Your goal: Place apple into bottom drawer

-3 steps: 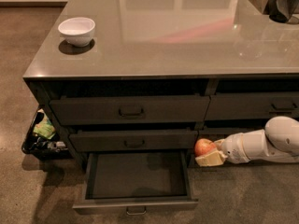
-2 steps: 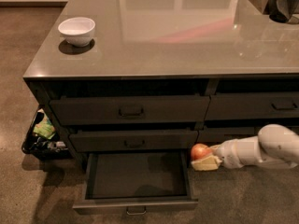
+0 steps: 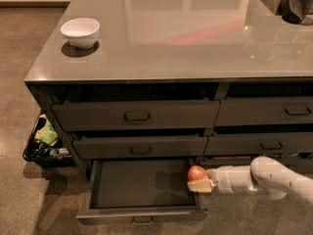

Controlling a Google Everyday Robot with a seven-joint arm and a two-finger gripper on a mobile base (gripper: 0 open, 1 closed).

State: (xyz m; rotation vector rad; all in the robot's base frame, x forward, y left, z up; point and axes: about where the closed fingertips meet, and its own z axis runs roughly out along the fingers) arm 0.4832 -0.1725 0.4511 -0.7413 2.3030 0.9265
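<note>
Nearest, the bottom drawer [image 3: 139, 186] stands pulled out, its front with a small curved handle [image 3: 142, 221] closest to the camera and its dark floor bare. At its right wall, the apple [image 3: 196, 172] sits in the gripper [image 3: 198, 183], resting against the beige fingers [image 3: 201, 186]. The jaws are closed on the fruit, parted only as far as it fills them. The white arm [image 3: 266, 179] reaches in low from the right. The apple hangs at the drawer's right edge, with open room to its left. Above, the middle drawer [image 3: 141, 147] and top drawer [image 3: 137, 115] are closed. A floor bin [image 3: 43, 143] sits left. Farther back, a white bowl [image 3: 80, 32] rests on the countertop [image 3: 186, 38].
</note>
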